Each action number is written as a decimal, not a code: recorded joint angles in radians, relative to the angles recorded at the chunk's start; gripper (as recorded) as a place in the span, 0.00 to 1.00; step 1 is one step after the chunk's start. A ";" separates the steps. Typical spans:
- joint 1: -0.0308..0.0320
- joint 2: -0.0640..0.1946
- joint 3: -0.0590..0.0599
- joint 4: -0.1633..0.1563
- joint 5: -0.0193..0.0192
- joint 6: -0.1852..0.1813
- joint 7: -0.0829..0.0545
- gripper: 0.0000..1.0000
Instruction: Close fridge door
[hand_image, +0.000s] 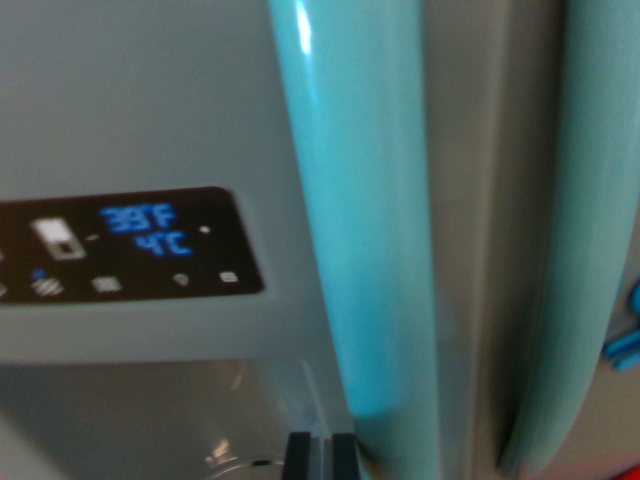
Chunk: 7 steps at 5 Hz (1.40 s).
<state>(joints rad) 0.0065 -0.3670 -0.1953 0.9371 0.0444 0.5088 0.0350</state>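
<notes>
Fingers (321, 455) barely in frame at bottom edge: two dark tips close together w/ narrow grey strip between; can't tell if pinching anything or just nearly closed. Teal handle (355, 210) of fridge door (130, 100) rising directly above fingers, base just beside them on wrist view's right. Second teal handle (590, 230) further right, seam between. Control panel (130, 245) up-left of fingers, reading 39°F. Probably mid-push. To do well: keep contact flat on door face near handle, push straight in, steady, no sliding toward panel or dispenser recess (150, 420) left of fingers.
</notes>
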 joint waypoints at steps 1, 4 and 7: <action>0.0000 0.000 0.000 0.000 0.0000 0.000 0.000 1.00; 0.0000 0.098 -0.010 0.083 0.0000 -0.001 0.000 1.00; 0.0000 0.129 -0.011 0.113 0.0000 -0.001 0.000 1.00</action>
<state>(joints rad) 0.0065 -0.2381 -0.2067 1.0502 0.0444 0.5076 0.0350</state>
